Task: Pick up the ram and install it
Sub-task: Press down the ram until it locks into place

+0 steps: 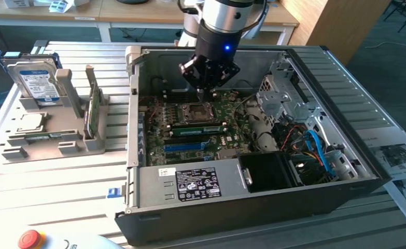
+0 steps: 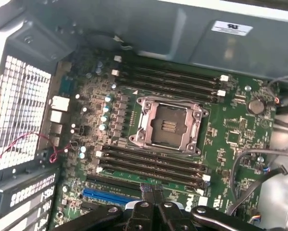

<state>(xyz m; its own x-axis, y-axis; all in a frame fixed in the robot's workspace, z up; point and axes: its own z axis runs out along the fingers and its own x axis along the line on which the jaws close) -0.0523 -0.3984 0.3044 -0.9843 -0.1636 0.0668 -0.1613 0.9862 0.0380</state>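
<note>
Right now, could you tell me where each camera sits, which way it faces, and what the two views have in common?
Exterior view: off the arm, raised, looking down at the open computer case on the slatted table; the arm and tool reach into the case.
Wrist view: on the wrist, looking down at the motherboard; the shut tool shows at the picture's edge.
Shared: the empty processor socket, the memory slots and the blue slot.
</note>
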